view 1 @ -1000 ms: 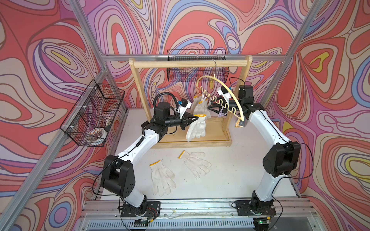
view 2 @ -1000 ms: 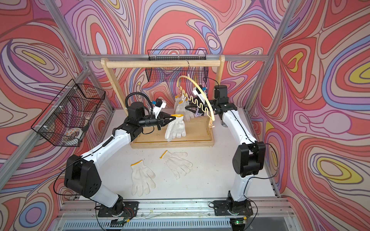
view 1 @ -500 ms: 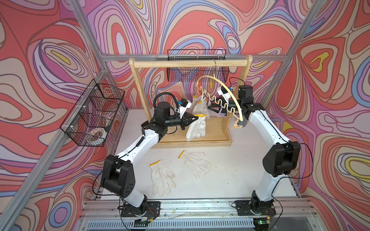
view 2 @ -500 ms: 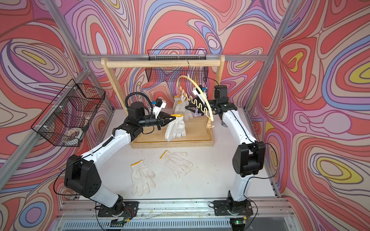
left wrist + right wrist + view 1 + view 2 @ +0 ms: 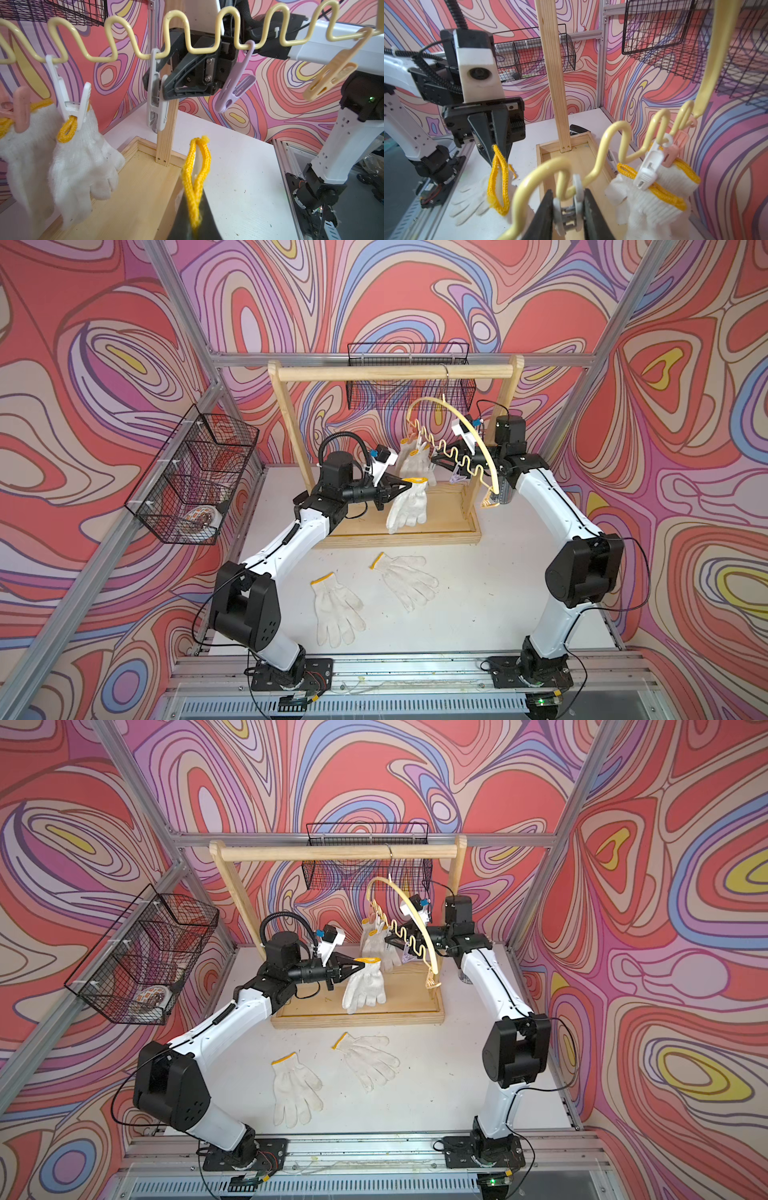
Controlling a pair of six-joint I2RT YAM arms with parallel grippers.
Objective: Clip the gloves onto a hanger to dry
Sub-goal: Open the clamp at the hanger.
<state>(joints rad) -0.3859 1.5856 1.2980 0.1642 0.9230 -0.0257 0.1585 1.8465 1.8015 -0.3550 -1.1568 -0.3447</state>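
My left gripper (image 5: pixel 409 485) (image 5: pixel 194 226) is shut on the yellow cuff of a white glove (image 5: pixel 407 506) (image 5: pixel 365 986), which hangs below it over the wooden tray. The pale yellow hanger (image 5: pixel 478 439) (image 5: pixel 202 51) hangs from the rail. My right gripper (image 5: pixel 436 458) (image 5: pixel 568 209) reaches through its wavy bar, both fingers pressed on the handles of a white clip (image 5: pixel 155 108) (image 5: pixel 577 187). Two gloves (image 5: pixel 415 460) (image 5: pixel 654 199) hang clipped at the hanger's far end. Two more gloves (image 5: pixel 336 614) (image 5: pixel 409 580) lie flat on the table.
The wooden rail frame (image 5: pixel 395 373) stands on a wooden tray base (image 5: pixel 453 535). Free purple (image 5: pixel 234 91) and yellow (image 5: pixel 330 76) clips dangle further along the bar. Wire baskets hang on the left wall (image 5: pixel 195 477) and back wall (image 5: pixel 411 377).
My right gripper's jaws have narrowed onto the white clip, and the hanger has shifted slightly. The left arm and its glove have stayed in place.
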